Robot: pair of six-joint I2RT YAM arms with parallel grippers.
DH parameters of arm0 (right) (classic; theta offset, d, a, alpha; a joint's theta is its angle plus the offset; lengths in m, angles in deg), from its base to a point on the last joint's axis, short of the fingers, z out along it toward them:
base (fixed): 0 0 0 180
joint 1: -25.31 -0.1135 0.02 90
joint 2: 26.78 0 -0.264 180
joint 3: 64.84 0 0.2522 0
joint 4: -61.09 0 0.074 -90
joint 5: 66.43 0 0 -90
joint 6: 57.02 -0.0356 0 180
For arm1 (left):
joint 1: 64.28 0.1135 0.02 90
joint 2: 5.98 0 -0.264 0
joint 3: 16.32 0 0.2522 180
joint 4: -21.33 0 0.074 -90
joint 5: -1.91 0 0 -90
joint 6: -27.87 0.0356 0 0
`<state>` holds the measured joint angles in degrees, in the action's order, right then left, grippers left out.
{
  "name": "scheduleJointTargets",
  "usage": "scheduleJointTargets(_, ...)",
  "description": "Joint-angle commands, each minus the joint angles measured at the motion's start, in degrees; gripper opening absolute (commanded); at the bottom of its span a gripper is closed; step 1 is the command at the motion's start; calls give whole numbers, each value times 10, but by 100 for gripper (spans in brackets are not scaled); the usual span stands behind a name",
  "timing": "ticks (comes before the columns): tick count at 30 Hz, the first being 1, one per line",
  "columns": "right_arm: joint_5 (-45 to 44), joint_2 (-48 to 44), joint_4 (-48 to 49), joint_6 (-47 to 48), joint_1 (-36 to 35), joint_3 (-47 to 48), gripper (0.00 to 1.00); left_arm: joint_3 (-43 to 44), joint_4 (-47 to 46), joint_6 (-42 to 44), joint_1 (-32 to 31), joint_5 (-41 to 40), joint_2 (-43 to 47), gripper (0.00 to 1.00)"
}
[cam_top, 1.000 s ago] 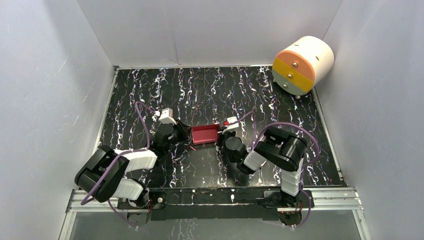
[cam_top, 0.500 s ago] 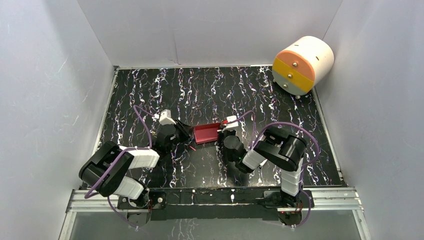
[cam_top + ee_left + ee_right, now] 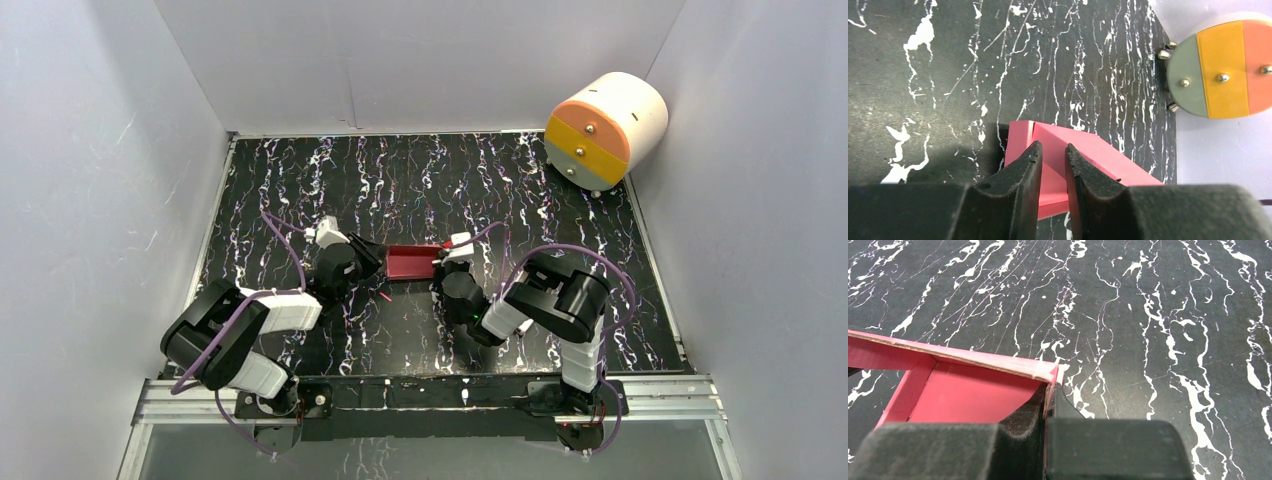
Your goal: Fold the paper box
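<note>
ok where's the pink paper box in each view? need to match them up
Top external: paper box mid-table, just below frame centre.
Left wrist: paper box bottom centre, angled toward lower right.
Right wrist: paper box lower left, open side up.
Shared landmark: black white-veined tabletop under it in all three.

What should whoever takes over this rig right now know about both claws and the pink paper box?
Left claw: narrowly open, astride the left end wall of the paper box; whether it is gripping is unclear.
Right claw: shut on the box's right end wall.
Box: held just above the table, between the two claws.
Done: walls are raised into a shallow tray shape.
Left: probably secure the end walls, then release; whether the corners are locked does not show.
</note>
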<state>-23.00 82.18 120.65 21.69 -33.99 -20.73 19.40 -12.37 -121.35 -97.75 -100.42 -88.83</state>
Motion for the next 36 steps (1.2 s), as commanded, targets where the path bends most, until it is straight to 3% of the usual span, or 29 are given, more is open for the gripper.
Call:
scheduleJointTargets(1,88,10,-71,-31,-31,10,4,19,-26,10,-27,35,-8,24)
scheduleJointTargets(4,86,-8,-72,-37,-31,1,4,-3,-23,-3,-27,12,-12,25)
scheduleJointTargets(9,113,-11,-86,-27,-32,18,4,17,-49,-24,-28,70,-24,25)
scheduleJointTargets(14,132,-10,-79,-25,-32,15,4,39,-26,31,-28,100,6,25)
scheduleJointTargets(26,159,-7,-106,-22,-32,36,4,41,-72,-52,-28,184,-20,26)
scheduleJointTargets(36,130,-11,-106,-18,-32,17,5,-45,-31,22,-28,86,11,27)
